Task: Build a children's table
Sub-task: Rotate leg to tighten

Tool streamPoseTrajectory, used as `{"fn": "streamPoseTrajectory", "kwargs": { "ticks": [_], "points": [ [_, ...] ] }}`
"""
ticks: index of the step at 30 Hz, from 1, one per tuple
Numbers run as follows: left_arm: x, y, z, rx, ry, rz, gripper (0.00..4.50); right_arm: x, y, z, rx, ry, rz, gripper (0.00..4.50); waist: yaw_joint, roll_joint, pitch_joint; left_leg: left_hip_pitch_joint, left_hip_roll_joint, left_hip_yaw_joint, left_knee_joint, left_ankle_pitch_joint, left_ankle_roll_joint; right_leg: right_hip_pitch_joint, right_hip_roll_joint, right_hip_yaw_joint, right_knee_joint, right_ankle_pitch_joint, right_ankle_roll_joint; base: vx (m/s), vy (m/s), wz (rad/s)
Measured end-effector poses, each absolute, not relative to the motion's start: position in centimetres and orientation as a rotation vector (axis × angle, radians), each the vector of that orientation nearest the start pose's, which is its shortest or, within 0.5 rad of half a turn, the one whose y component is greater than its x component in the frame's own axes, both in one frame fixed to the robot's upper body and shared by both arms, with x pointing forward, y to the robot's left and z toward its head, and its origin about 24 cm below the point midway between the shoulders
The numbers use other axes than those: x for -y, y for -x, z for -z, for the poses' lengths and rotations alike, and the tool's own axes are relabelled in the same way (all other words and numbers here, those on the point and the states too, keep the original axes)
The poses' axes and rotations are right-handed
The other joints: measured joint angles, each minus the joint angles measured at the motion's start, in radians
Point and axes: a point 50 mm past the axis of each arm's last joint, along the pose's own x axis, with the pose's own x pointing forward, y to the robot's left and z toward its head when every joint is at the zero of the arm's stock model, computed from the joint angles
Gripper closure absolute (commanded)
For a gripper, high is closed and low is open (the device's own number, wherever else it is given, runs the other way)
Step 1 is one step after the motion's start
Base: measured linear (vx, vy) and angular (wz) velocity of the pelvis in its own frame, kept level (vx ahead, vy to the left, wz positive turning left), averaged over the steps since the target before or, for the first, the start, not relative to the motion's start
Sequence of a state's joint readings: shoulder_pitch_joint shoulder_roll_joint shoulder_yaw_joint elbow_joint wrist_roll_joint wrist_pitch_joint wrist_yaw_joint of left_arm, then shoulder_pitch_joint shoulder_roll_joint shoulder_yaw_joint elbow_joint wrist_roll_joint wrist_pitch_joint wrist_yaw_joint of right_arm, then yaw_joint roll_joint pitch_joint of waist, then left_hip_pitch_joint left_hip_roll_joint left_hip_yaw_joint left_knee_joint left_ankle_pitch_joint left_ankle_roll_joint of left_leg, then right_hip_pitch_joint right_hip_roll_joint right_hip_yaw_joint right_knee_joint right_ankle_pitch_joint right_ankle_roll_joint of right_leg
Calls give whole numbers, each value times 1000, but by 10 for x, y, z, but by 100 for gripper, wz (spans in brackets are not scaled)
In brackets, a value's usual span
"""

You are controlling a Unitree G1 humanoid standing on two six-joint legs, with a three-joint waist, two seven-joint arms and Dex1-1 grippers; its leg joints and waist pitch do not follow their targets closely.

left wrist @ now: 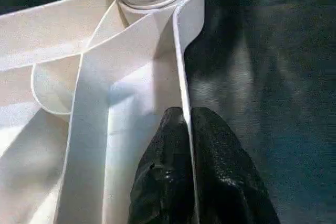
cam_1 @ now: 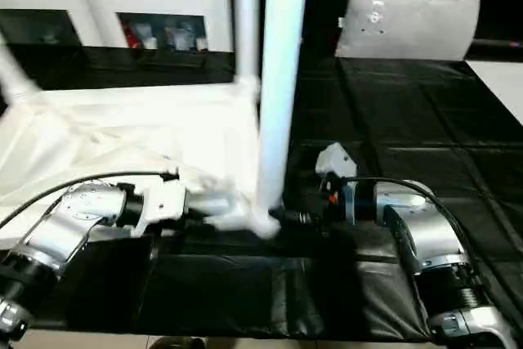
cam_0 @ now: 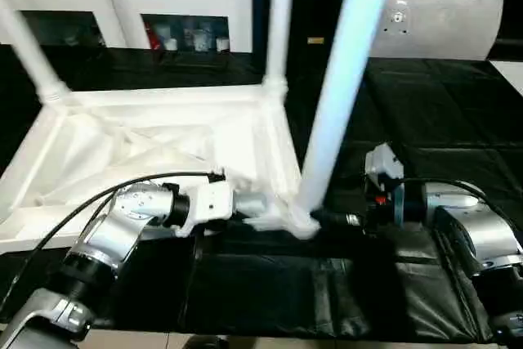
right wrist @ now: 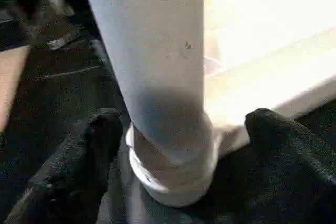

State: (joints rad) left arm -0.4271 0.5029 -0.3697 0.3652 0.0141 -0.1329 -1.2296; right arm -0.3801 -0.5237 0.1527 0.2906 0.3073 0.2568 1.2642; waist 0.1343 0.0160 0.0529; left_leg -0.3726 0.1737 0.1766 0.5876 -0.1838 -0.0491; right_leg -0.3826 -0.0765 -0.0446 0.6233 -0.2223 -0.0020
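Silver forearms are seen closest to the cam, w/ the left gripper [left wrist: 189, 145] pinched tight on the thin side wall of the white plastic children's table [cam_0: 155, 140]. Its two black fingers [left wrist: 163, 177] are pressed to either side of that rim, one inside, one outside, basically no gap except the wall itself.

On the other side, the right gripper [right wrist: 184, 145] is spread wide around the base of the near white tapered leg [cam_0: 347, 79], right where the leg goes into its round corner socket [right wrist: 176, 174]. One fingertip [right wrist: 105, 132] is seen on each side of the leg; whether they're actually touching it can't be told, a bit of gap seems to be there.

Table's lying upside down on a black mat [cam_0: 441, 120], ribbed cross-braced underside facing up, mostly on the robot's left and middle. That near leg is standing up from the near right corner, tilted a little. Another leg [cam_0: 279, 18] is up at the far right corner, and a third leg [cam_0: 29, 51] is slanted at the far left.

Further back, a white cabinet w/ shelves [cam_0: 122, 2] is against the wall, and a grey pillow [cam_0: 445, 22] is propped to the far right.
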Motion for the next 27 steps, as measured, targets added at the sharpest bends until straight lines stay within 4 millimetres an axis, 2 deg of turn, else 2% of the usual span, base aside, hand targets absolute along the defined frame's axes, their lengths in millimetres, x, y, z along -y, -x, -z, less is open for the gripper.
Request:
{"fn": "streamPoseTrajectory", "kwargs": {
  "ticks": [2, 4, 6, 21, 27],
  "points": [
    [-141, -278, -50, -297, -622, 1505, 450, 177, -282, -68, -359, 83, -1326, 91, 6, 0, 0, 0, 0, 0, 0, 0, 0, 0, 0, 0, 1, 0, 0, 0, 0, 0],
    [-140, -277, -50, -305, -613, 1522, 450, 176, -282, -68, -367, 77, -1339, 91, 10, 0, 0, 1, 0, 0, 0, 0, 0, 0, 0, 0, 2, 0, 0, 0, 0, 0],
    [-140, -277, -50, -307, -612, 1522, 450, 176, -284, -68, -372, 73, -1352, 120, 9, 0, 0, 1, 0, 0, 0, 0, 0, 0, 0, 0, 2, 0, 0, 0, 0, 0],
    [-139, -278, -49, -318, -597, 1519, 450, 174, -281, -67, -386, 48, -1393, 243, 9, 0, 0, 1, 0, 1, 2, 0, 0, 0, 0, 1, 3, 0, 0, 0, 0, 0],
    [-137, -280, -48, -357, -550, 1472, 450, 168, -279, -63, -358, 21, -1321, 250, 5, 1, -1, 4, 0, 1, 1, 0, 0, 2, 0, 2, 4, 0, 0, 0, 0, 0]
  ]
}}
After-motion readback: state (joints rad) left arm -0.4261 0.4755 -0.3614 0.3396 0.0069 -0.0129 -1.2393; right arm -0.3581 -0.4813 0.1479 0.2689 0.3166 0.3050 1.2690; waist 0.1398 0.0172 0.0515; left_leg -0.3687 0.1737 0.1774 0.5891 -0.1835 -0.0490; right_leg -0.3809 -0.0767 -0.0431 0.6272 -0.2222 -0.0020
